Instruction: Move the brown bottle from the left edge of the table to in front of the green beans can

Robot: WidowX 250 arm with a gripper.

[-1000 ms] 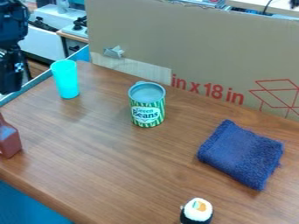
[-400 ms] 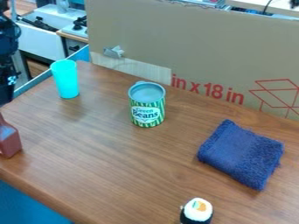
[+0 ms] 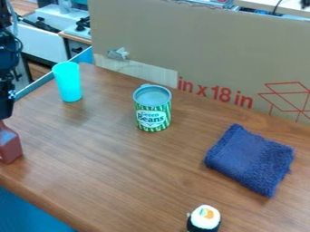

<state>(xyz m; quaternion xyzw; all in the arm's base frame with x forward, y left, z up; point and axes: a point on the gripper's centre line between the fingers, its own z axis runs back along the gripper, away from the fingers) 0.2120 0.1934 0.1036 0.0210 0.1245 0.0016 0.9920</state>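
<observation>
One brown bottle (image 3: 9, 147), left of the striped can (image 3: 152, 111) and nearer the camera. My claw (image 3: 6, 113), also left of the can, is right at the bottle's top; can't tell if touching, or how wide I am. Cyan cup (image 3: 68, 82) behind-left of can, blue cloth (image 3: 249, 159) right, sushi piece (image 3: 205, 218) front-right.

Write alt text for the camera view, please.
A black robot arm hangs at the left edge, above a brown bottle on a wooden table. Farther right are a turquoise cup, a green-striped can, a blue cloth and a toy sushi roll.
</observation>
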